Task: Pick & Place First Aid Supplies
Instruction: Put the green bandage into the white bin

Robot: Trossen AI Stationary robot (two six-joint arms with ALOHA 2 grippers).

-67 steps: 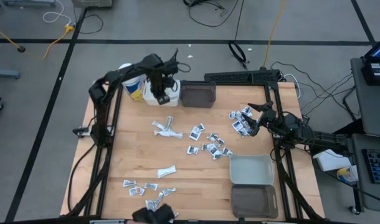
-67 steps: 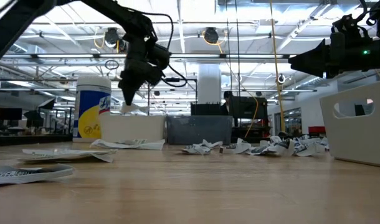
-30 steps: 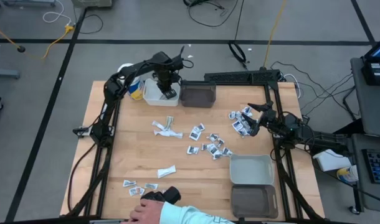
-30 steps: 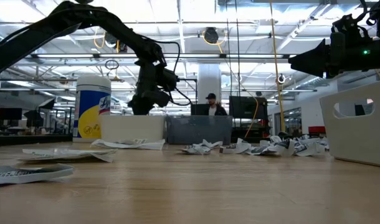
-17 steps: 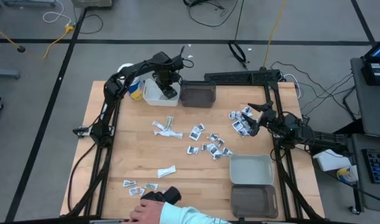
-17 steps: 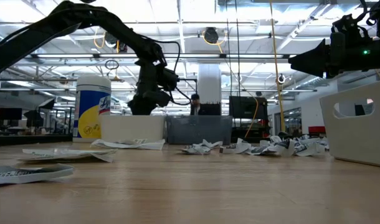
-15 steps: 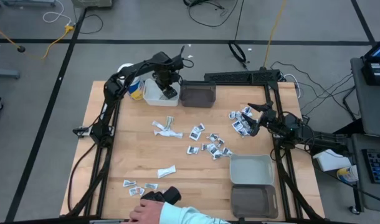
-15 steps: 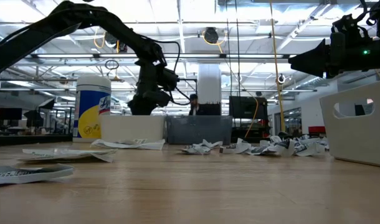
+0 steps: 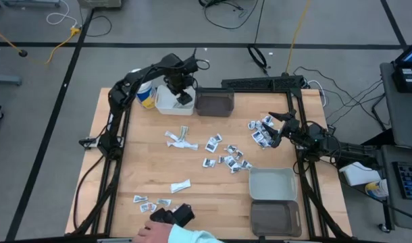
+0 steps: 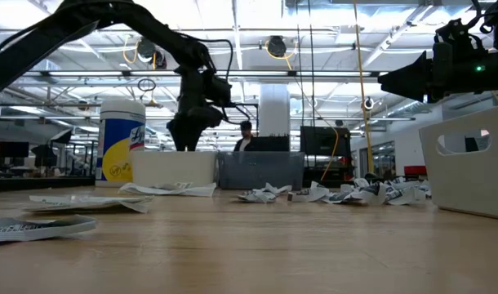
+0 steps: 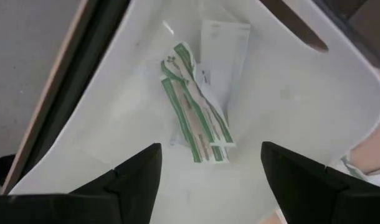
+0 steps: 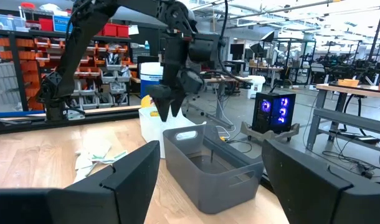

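Our left gripper (image 11: pixel 210 180) hangs over the white bin (image 9: pixel 167 102) at the far left of the table, its fingers spread and holding nothing; below them a few packets (image 11: pixel 199 121) with green print lie loose on the bin floor. Our right gripper (image 9: pixel 272 129) waits at the table's right edge, fingers spread wide and empty, just beside a cluster of first aid supplies (image 9: pixel 260 132).

The rest of the supplies lie scattered on the wood: a loose group near the middle (image 9: pixel 226 158), a pale crumpled pair (image 9: pixel 179 140) left of it, one elongated sachet (image 9: pixel 180 185) nearer the front, and a few small ones (image 9: pixel 149 201) by the front edge, close to a person's hand (image 9: pixel 164 227).

We judge these packets to be very light, thin and limp, likely to slide on the wood and buckle when pinched. We would take one by a raised edge or crumpled corner, not flat against the table. They appear white or silvery with dark print, though the print is too small to read from above.
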